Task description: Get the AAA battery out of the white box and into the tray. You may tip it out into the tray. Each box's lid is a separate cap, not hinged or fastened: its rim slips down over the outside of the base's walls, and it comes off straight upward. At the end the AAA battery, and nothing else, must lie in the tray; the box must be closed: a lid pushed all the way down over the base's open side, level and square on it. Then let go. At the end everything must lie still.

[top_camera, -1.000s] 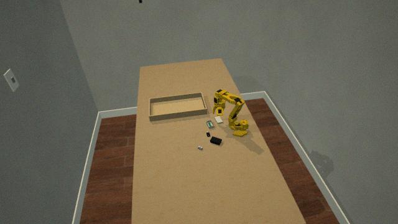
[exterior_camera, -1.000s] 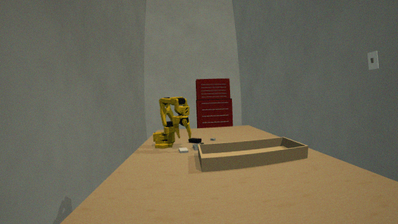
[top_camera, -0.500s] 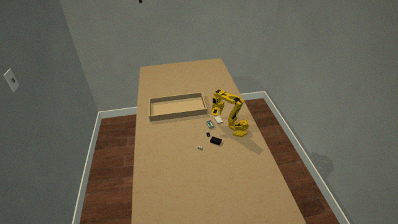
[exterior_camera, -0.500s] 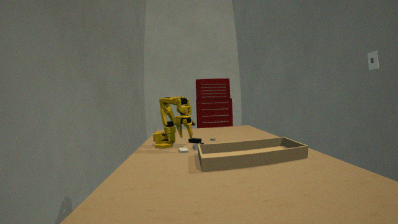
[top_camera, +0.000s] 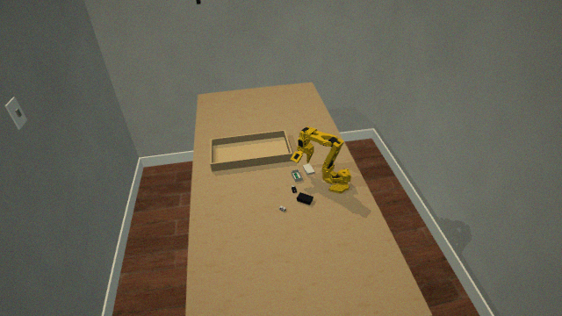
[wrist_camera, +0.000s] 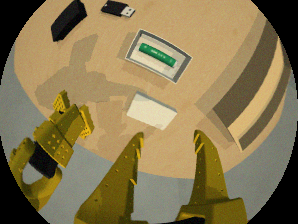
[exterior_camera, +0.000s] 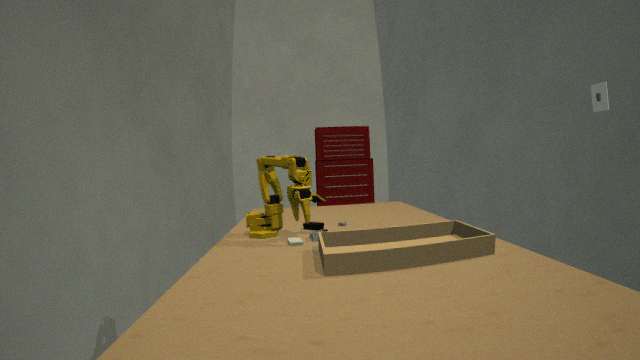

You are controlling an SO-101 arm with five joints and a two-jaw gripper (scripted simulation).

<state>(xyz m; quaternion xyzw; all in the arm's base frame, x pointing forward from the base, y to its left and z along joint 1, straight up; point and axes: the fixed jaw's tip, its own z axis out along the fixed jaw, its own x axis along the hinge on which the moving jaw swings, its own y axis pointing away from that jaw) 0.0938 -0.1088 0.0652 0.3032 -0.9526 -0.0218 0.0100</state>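
The white box base (top_camera: 298, 175) sits open on the table, with a green AAA battery (wrist_camera: 158, 56) lying inside it. Its white lid (top_camera: 309, 168) lies flat beside it, closer to the arm's base; in the wrist view the lid (wrist_camera: 152, 111) is just ahead of my fingertips. My gripper (wrist_camera: 168, 137) hovers above the table near the tray's right corner, with its fingers apart and nothing between them. It also shows in the top view (top_camera: 303, 158) and the exterior view (exterior_camera: 302, 212). The shallow cardboard tray (top_camera: 251, 150) stands to the left and holds nothing.
A closed black box (top_camera: 305, 198) and a small black stick-like item (top_camera: 293, 190) lie in front of the white box. A tiny pale item (top_camera: 283, 209) lies further out. A red tool cabinet (exterior_camera: 344, 165) stands behind the table.
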